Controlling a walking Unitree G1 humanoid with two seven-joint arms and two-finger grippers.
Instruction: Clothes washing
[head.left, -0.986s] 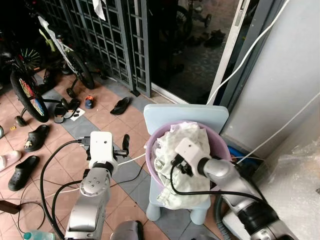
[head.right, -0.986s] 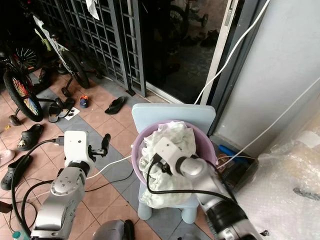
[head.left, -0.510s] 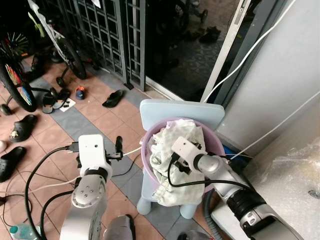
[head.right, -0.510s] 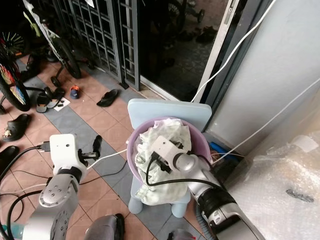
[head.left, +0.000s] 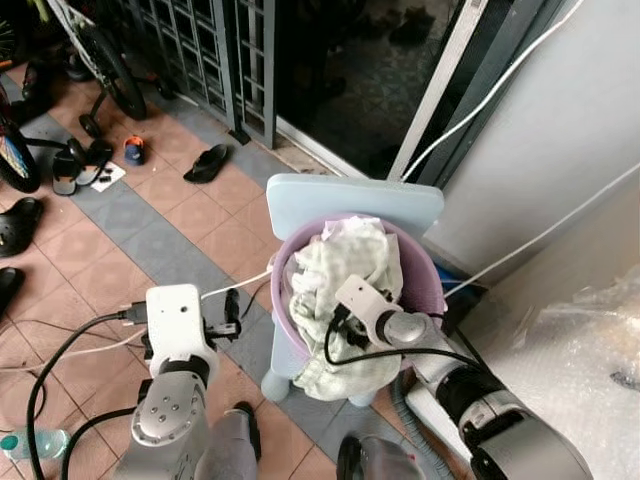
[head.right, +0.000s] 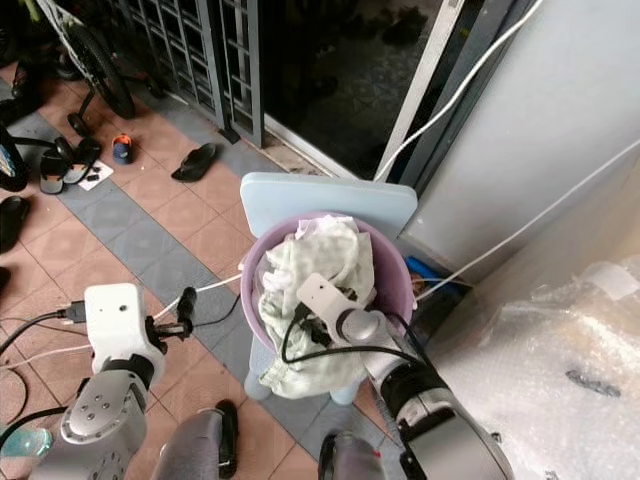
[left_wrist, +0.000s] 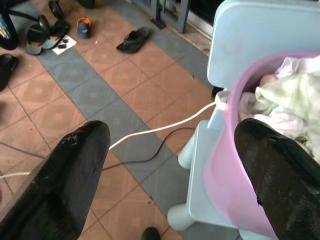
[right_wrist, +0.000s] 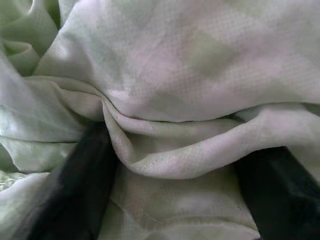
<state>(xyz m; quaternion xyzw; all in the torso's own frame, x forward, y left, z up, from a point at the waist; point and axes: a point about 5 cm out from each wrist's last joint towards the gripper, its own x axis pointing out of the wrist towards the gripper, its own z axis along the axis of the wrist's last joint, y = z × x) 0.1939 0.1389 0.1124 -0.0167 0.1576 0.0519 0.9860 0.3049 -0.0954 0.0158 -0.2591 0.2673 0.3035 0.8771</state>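
The cloth (right_wrist: 165, 95) is soft, matt woven fabric, creased, pale green and white. The tub (left_wrist: 227, 175) is smooth lilac plastic; the chair (head.left: 350, 203) is smooth matt pale-blue plastic. The floor (left_wrist: 125, 80) is matt tile. The left hand (left_wrist: 170, 165) has scuffed matt black fingers (left_wrist: 75, 170).

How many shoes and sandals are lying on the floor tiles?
At least 6, maybe more out of frame. A black slipper by the metal gate, a small orange-and-blue shoe, dark sandals beside white paper, and two black clogs at the edge.
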